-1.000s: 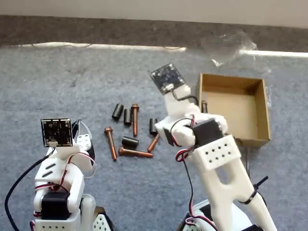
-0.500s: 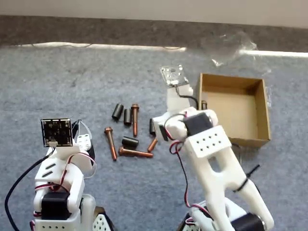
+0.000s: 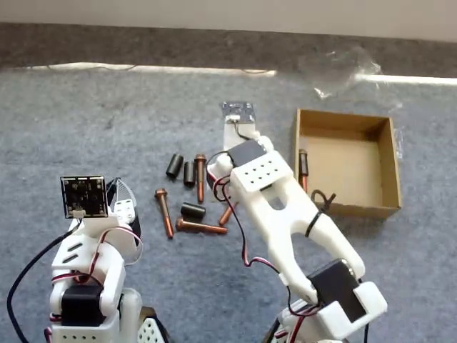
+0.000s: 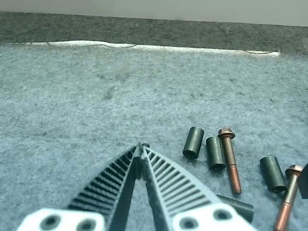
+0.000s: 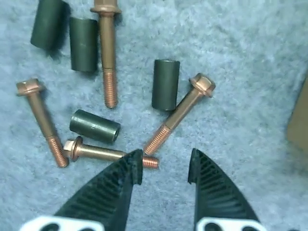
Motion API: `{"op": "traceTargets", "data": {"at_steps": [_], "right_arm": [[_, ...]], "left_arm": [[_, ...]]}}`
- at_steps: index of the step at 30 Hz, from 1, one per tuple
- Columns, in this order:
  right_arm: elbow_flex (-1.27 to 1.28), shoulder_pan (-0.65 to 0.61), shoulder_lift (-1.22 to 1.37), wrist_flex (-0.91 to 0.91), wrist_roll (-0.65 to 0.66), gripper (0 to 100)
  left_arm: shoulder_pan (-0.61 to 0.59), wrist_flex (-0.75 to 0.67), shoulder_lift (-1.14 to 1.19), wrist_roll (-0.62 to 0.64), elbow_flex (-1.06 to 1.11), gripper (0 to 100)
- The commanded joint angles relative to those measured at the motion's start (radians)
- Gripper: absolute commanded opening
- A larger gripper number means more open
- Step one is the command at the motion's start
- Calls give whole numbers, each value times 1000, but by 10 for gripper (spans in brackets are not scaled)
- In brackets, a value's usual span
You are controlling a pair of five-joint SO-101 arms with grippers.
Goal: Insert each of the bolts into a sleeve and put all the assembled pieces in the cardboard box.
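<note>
Right wrist view: right pincer [image 5: 165, 166] is hovering open and empty by a loose bolt [image 5: 180, 110] — pickup seemingly pending, needing alignment, descent, closing.

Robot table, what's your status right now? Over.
Left gripper shut, empty. Right gripper open above four loose bolts and four sleeves. One assembled piece in the cardboard box. Nothing in the way.
</note>
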Motion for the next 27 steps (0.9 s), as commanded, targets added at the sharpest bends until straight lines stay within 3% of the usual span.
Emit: {"op": "traceTargets", "data": {"at_steps": [1,12,27], "right_arm": [[-54,-15,-1,-15,-31,142],[-51,19,84,-193,-48,142],[-182,73,285,-200,-80,142]], "left_arm": [[-8,-3,-10,-8,-12,5],[-8,-3,-10,-9,-12,5],[-8,-3,-10,-9,-8,5]]}}
